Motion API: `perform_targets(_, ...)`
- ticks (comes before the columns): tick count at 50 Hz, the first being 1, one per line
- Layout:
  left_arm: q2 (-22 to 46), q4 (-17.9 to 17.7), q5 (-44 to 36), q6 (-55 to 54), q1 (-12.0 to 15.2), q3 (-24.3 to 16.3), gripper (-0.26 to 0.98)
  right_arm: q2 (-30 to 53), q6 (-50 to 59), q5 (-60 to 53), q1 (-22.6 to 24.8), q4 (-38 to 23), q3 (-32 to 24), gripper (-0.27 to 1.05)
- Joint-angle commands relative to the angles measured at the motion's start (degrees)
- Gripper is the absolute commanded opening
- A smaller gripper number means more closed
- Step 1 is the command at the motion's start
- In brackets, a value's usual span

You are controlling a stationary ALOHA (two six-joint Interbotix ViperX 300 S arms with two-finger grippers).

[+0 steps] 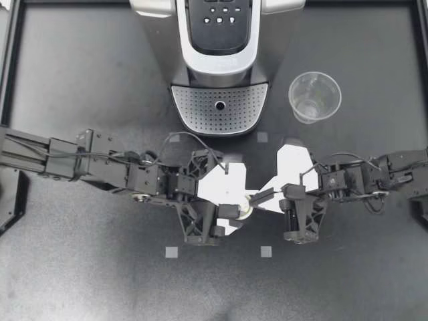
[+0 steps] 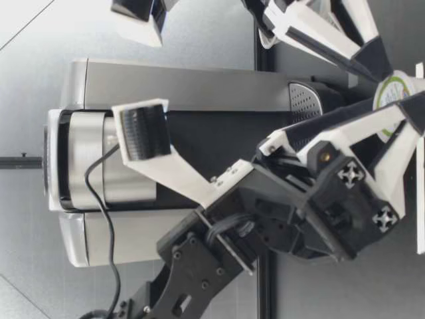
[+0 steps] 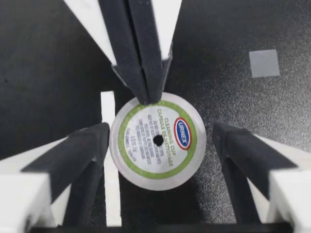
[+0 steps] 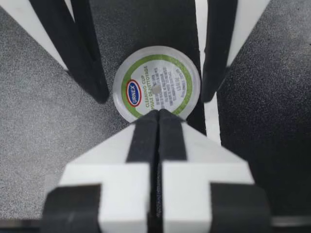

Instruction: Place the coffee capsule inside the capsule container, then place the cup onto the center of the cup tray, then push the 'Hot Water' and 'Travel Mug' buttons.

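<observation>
The desk [image 1: 87, 100] lay bare and dark on both outer sides of the arms, with wide free room behind my left pincer [image 1: 235, 207] and behind my right pincer [image 1: 256, 199]. A black frame [image 1: 13, 67] ran along its border, well apart from both. Small grey squares [image 1: 172, 252] marked the surface near the pincers. The two pincers met tip to tip, so the room between them was tight.

Ahead of them, past a strip of open desk, stood the coffee machine [image 1: 221, 40] with its perforated cup tray [image 1: 219, 110] bare. The clear cup [image 1: 314, 95] stood upright beside the tray, beyond my right pincer and apart from it.

The coffee capsule [image 1: 247, 212] sat between the fingers of my left pincer, its round lid with the green ring facing up to both wrist cameras. That pincer was released and spread only a little wider than the lid. In the left wrist view one finger [image 3: 87, 155] lay against the lid's rim, while the other [image 3: 243, 160] stood just off it across a narrow gap.

My right pincer was clenched, its two fingers [image 4: 146, 136] pressed flat together with no gap. Their joined tips touched the capsule's rim from the side that faced away from my left pincer. I could not tell whether the rim was nipped between those tips. In the low view the capsule [image 2: 393, 92] showed close above the desk between the fingers of both pincers; I could not tell whether it rested on the surface.
</observation>
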Motion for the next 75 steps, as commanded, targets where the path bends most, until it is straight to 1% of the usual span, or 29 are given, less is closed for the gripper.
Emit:
perform_targets(1, -0.97, -0.09, -0.18, 0.0, 0.0, -1.23, 0.67, -0.88, -0.09, -0.26, 0.35, -0.09, -1.14, 0.07)
perform_targets(6, -1.14, 0.0, -0.26, 0.0, 0.0, -0.97, 0.63, -0.97, -0.09, -0.26, 0.35, -0.09, -1.14, 0.07)
perform_targets(12, -1.67, -0.09, -0.26, 0.0, 0.0, -0.88, 0.53, -1.23, -0.09, -0.18, 0.35, -0.09, -1.23, 0.07)
perform_targets(17, -2.11, -0.09, -0.18, 0.0, 0.0, -0.7, 0.48, -2.11, -0.09, -0.18, 0.35, -0.09, -1.14, 0.07)
perform_targets(27, -3.52, -0.09, -0.18, -0.7, 0.0, 0.26, 0.47, -8.44, 0.35, -1.41, 0.35, -0.09, -0.09, 0.07)
perform_targets(33, -6.33, -0.18, -0.26, -0.79, -0.18, 1.93, 0.47, -13.8, 0.53, -6.42, -0.26, 0.26, 1.23, 0.07)
perform_targets(40, -10.72, -0.18, -0.26, -0.97, -0.53, 4.92, 0.47, -16.7, 1.32, -13.97, -3.78, 2.2, 2.2, 0.07)
perform_targets(47, -15.12, -0.44, -0.7, -2.9, -0.7, 8.09, 0.47, -16.35, 2.9, -18.9, -9.32, 5.19, 1.93, 0.07)
perform_targets(52, -17.49, -0.44, -0.97, -4.22, -0.7, 10.11, 0.47, -15.64, 3.78, -21.18, -12.04, 5.54, 1.32, 0.07)
perform_targets(61, -20.04, -0.35, -2.37, -4.83, -0.7, 12.83, 0.47, -14.33, 3.87, -23.03, -14.5, 5.54, -1.23, 0.07)
perform_targets(75, -20.65, -0.44, -3.16, -4.75, -0.7, 13.27, 0.47, -13.01, 3.87, -25.14, -16.17, 5.45, -4.13, 0.07)
